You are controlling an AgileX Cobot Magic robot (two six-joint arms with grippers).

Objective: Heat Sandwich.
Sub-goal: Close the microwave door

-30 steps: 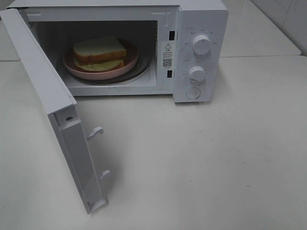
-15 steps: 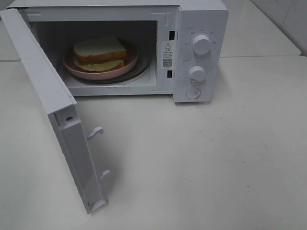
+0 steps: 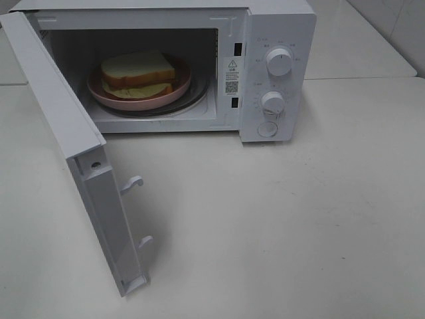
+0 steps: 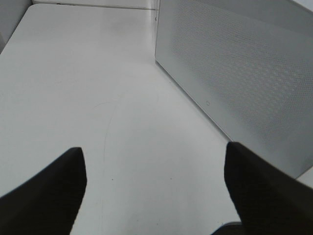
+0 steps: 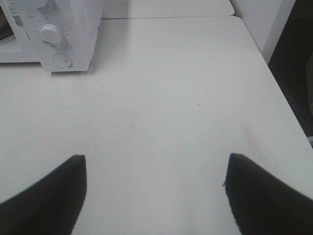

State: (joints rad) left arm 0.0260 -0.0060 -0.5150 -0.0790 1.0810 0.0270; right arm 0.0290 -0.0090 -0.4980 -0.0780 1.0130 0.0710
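Inside the microwave [image 3: 279, 26] cavity, the sandwich [image 3: 137, 72] lies flat on a round pink plate [image 3: 133, 100], its pale bread on top and a yellowish-green layer showing at the front edge. I see it sitting within the plate's rim, towards the rear left of it. The plate rests on the glass turntable [image 3: 192, 98], whose edge shows to the right of the plate.

From the high camera I see the door [image 3: 60, 113] swung wide open on its left hinge, its free edge pointing towards me, with two white latch hooks [image 3: 133, 183] sticking out of that edge. On the control panel to the right of the cavity there are two round knobs, the upper [image 3: 279, 61] above the lower [image 3: 273, 102], and a round button [image 3: 267, 129] below them. The microwave stands at the back of the white worktop [image 3: 299, 219].

Neither arm appears in the high view. My left pincer [image 4: 154, 147] hovers above the worktop just beside the perforated outer face of the door; its dark fingers are spread wide with only bare surface between them. My right pincer [image 5: 156, 155] is likewise spread wide and holds nothing, hanging over the worktop well apart from the control panel.
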